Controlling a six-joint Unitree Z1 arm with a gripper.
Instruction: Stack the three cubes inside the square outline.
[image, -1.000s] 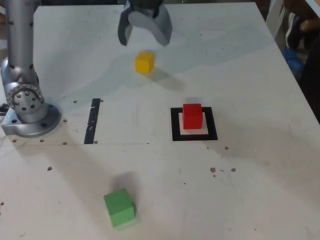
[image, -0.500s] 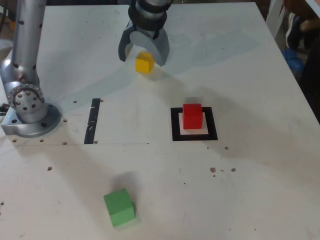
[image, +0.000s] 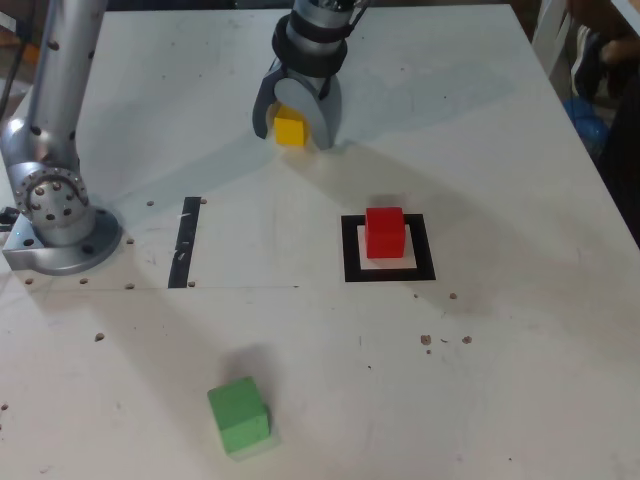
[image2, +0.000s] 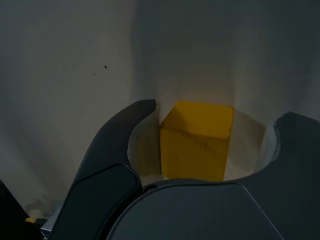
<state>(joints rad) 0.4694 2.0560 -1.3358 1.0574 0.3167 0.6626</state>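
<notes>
Yellow cube (image: 290, 129) sits on the table (image: 480, 380), flat, between the jaws of the gripper (image: 296, 108). In the wrist view the cube (image2: 197, 141) has a visible gap to each finger (image2: 117, 145), so jaws are apart, straddling it, not clamped. Cube looks roughly centred, a bit nearer one finger, and rotated slightly against the jaw line.

Red cube (image: 384, 231) stands inside the square outline (image: 389, 272), well apart from the jaws, toward the exterior view's right and nearer the camera. Green cube (image: 238, 413) is farther off, well clear, near the front edge. Black tape strip (image: 185, 243) is beside the arm base (image: 55, 215), irrelevant.

Step in hand, my read: grasp yellow for placing on red.

How to do it well:
- Close slowly; the nearer finger will hit first and nudge the cube.
- Let the faces square up to the pads before full squeeze.
- Fingertips low, near the table, so the grip lands mid-face.
- Lift straight up, clear of red's height before traversing.
</notes>
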